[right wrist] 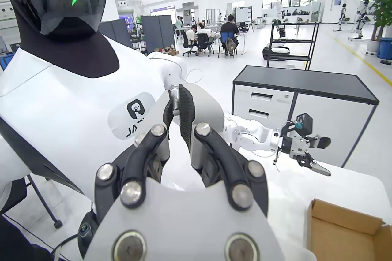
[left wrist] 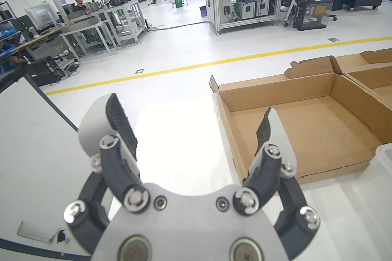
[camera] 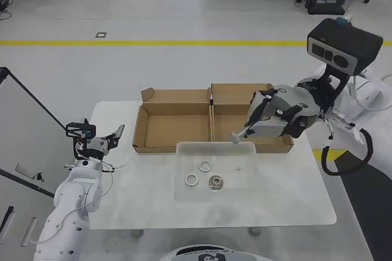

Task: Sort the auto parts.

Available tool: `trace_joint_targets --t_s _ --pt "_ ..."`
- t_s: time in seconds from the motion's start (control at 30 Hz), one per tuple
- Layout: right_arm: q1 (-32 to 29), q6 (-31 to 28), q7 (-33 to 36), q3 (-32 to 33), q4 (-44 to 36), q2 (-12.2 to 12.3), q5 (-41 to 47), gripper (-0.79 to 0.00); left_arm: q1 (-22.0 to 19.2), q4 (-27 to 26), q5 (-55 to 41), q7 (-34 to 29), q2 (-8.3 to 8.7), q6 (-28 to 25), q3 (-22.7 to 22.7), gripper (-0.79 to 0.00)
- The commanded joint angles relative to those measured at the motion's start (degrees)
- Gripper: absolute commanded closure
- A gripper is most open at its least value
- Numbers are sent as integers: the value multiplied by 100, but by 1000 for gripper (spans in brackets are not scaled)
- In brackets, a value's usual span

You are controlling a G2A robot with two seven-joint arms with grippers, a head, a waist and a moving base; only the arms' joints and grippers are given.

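My right gripper (camera: 243, 132) is shut on a threaded metal bolt (camera: 236, 138), held above the front wall of the right cardboard box (camera: 235, 98), at the far edge of the clear tray (camera: 181, 151). In the right wrist view the bolt (right wrist: 175, 101) stands pinched between the ribbed pads (right wrist: 186, 112). The tray holds two white rings (camera: 191, 179) (camera: 205, 166), a round metal part (camera: 215, 182) and a tiny piece (camera: 239, 168). My left gripper (camera: 110, 139) is open and holds nothing, over the table's left edge, apart from the left cardboard box (left wrist: 306, 124).
The two open cardboard boxes (camera: 173, 130) stand side by side at the back of the white table (camera: 281, 196). A grey cabinet (camera: 13, 124) stands left of the table. The clear tray's corner (left wrist: 382, 158) lies beside the left box.
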Motion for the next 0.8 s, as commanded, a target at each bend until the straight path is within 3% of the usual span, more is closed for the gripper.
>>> trace_joint_targets --t_s 0.0,0.77 --pt "0 0 0 0 -1 0 0 0 0 0 0 0 0 0 0 -785" --pt "-135 147 -192 100 -127 -9 -129 0 0 0 0 0 0 0 0 -785"
